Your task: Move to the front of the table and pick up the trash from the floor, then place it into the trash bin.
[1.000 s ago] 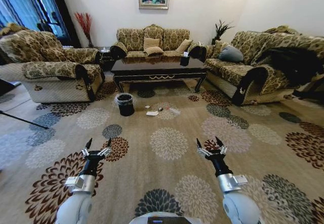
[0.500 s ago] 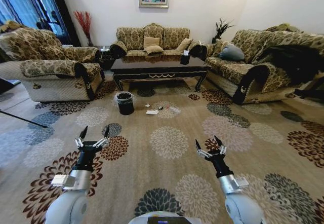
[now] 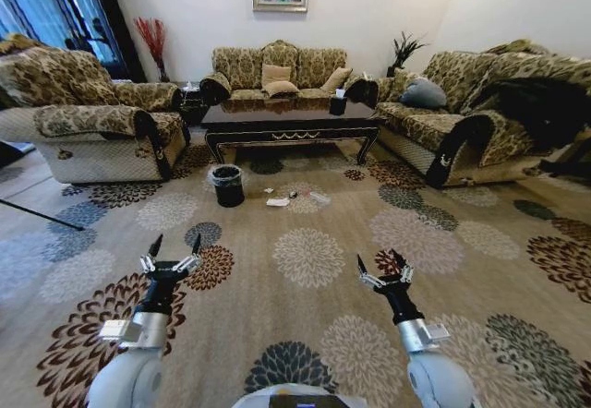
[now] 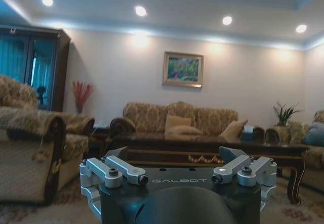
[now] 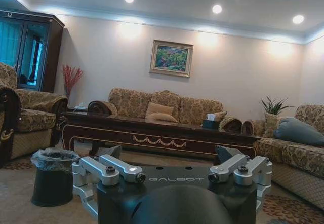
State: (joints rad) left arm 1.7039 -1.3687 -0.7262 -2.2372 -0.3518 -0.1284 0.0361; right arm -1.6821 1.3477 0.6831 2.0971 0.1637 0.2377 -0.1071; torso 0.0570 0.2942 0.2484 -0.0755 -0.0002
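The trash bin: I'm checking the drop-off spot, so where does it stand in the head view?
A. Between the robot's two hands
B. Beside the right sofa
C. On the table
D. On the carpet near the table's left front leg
D: the trash bin stands on the carpet by the table and its left front leg.

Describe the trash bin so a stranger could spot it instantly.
Find the dark coffee table between the sofas. On the carpet near its front-left leg stands the trash bin: small, round and black, with a crinkled whitish liner, upright beside the low scattered trash.
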